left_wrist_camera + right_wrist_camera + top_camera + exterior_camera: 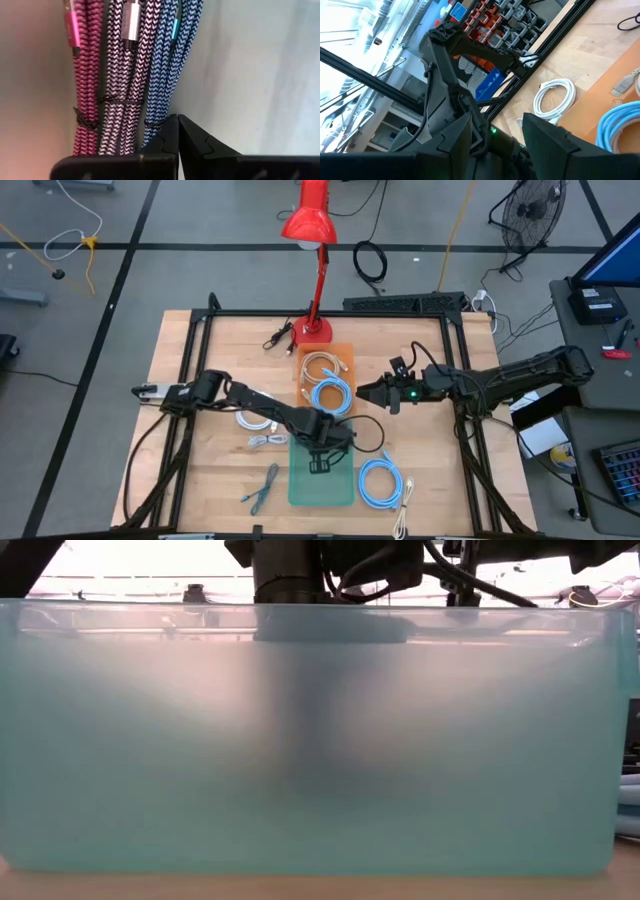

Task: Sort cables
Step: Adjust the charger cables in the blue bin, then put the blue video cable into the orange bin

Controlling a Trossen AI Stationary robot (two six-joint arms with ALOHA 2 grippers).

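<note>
My left gripper (320, 463) reaches down into the teal bin (300, 492), fingers shut (178, 122). Beside its tips lie three braided bundles on the bin floor: pink (82, 75), black-and-white (125, 75) and blue (170, 70). My right gripper (372, 392) hovers open (497, 135) and empty just right of the orange bin (345, 352), which holds a beige coil (322, 365) and a light-blue coil (330, 395). On the table lie another light-blue coil (380, 480), a white coil (250, 420), a grey bundle (266, 441), a green bundle (260, 486) and a white cable (405, 515). My left gripper points down into the teal bin from above. Its shut fingertips (170, 131) stand right at the edge of the blue braided bundle, near its black tie (152, 122). I cannot tell whether they touch it.
A red lamp (312, 225) stands on its base (313, 330) at the table's far edge, with a black plug (277, 337) beside it. A black frame (330, 313) borders the table. In the low view the teal bin's wall (320, 740) fills the picture.
</note>
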